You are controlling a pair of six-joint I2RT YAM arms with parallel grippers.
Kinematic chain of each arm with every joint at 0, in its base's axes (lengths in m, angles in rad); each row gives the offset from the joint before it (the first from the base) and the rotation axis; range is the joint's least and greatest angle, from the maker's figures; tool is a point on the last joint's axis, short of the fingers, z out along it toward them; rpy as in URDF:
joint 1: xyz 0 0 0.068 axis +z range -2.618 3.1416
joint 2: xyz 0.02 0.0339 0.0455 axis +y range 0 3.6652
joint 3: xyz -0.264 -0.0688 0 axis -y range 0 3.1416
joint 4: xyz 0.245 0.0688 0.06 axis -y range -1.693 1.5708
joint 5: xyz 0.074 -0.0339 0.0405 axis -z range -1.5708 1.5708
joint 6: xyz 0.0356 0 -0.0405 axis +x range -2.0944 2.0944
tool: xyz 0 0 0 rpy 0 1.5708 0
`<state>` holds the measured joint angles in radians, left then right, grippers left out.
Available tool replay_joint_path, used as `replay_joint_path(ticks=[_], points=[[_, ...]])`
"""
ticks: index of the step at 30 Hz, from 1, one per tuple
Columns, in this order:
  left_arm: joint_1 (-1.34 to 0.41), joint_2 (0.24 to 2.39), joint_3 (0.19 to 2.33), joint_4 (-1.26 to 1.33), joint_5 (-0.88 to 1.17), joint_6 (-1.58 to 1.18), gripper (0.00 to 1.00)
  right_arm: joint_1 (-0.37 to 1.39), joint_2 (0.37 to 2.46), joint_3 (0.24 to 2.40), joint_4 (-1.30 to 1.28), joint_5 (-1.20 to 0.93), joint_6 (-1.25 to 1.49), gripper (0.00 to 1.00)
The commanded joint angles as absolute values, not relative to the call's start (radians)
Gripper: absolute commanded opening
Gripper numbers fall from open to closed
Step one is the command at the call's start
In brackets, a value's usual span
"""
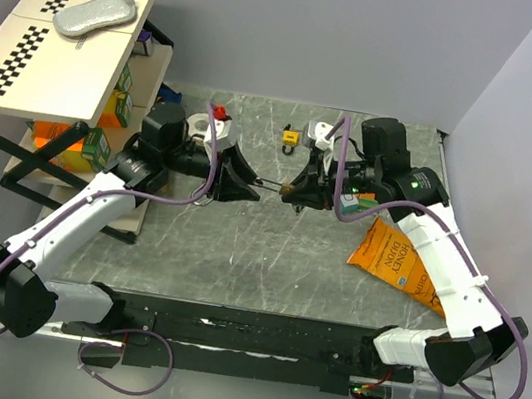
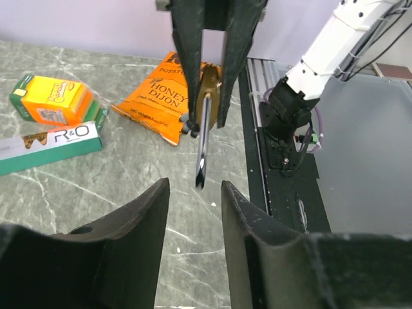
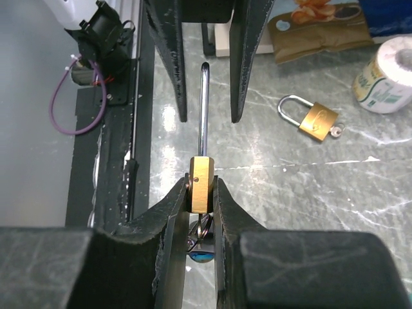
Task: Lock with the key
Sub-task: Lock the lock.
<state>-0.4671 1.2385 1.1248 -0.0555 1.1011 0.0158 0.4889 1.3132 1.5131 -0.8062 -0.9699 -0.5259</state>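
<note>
My right gripper (image 3: 201, 188) is shut on the brass body of a padlock (image 3: 201, 180), held off the table. Its long steel shackle (image 3: 204, 106) points at my left gripper (image 2: 194, 185). A key (image 3: 203, 255) with a blue head hangs on a ring beneath the padlock, between the right fingers. The left gripper is open; the shackle tip (image 2: 200, 179) sits just at the level of its fingertips, touching neither. In the top view the two grippers face each other mid-table, left gripper (image 1: 246, 184) and right gripper (image 1: 295, 190), with the shackle (image 1: 270, 185) bridging them.
A second brass padlock (image 3: 317, 121) with its key lies on the table to the left. A small yellow padlock (image 1: 290, 139) sits at the back. An orange chips bag (image 1: 400, 263), a green box (image 2: 48, 147), a paper roll (image 3: 385, 82) and a checkered folding table (image 1: 60, 30) surround the work area.
</note>
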Motion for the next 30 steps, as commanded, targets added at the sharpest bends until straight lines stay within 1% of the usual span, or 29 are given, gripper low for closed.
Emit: replay_joint_path(ticks=[1,4,6,7,10,11,15,19,22,23,25,26,30], points=[[-0.495,1.207,1.181,-0.094,1.097,0.083,0.45,0.505,1.33,1.583,-0.836,-0.994,-0.554,0.0],[-0.502,1.206,1.183,-0.083,1.066,0.066,0.45,0.509,1.335,1.588,-0.856,-0.992,-0.563,0.0],[-0.502,1.207,1.186,-0.077,1.055,0.061,0.42,0.512,1.333,1.585,-0.854,-0.986,-0.561,0.0],[-0.506,1.209,1.192,-0.083,1.048,0.063,0.33,0.512,1.332,1.582,-0.854,-0.985,-0.561,0.0],[-0.517,1.218,1.204,-0.115,1.043,0.084,0.18,0.515,1.335,1.582,-0.854,-0.979,-0.563,0.0],[-0.517,1.218,1.206,-0.118,1.043,0.087,0.17,0.517,1.336,1.585,-0.861,-0.976,-0.563,0.0],[-0.52,1.21,1.204,-0.109,1.04,0.083,0.23,0.518,1.345,1.589,-0.877,-0.968,-0.569,0.0],[-0.523,1.219,1.216,-0.13,1.049,0.095,0.24,0.519,1.341,1.583,-0.865,-0.963,-0.56,0.0],[-0.525,1.226,1.223,-0.138,1.057,0.1,0.18,0.518,1.345,1.586,-0.868,-0.959,-0.56,0.0],[-0.523,1.227,1.226,-0.138,1.06,0.1,0.1,0.518,1.344,1.582,-0.865,-0.956,-0.56,0.0],[-0.528,1.229,1.226,-0.135,1.068,0.097,0.03,0.518,1.344,1.58,-0.854,-0.95,-0.558,0.0],[-0.529,1.232,1.226,-0.132,1.071,0.092,0.01,0.518,1.344,1.577,-0.851,-0.953,-0.555,0.0],[-0.546,1.236,1.224,-0.114,1.063,0.068,0.01,0.52,1.347,1.574,-0.833,-0.968,-0.551,0.0]])
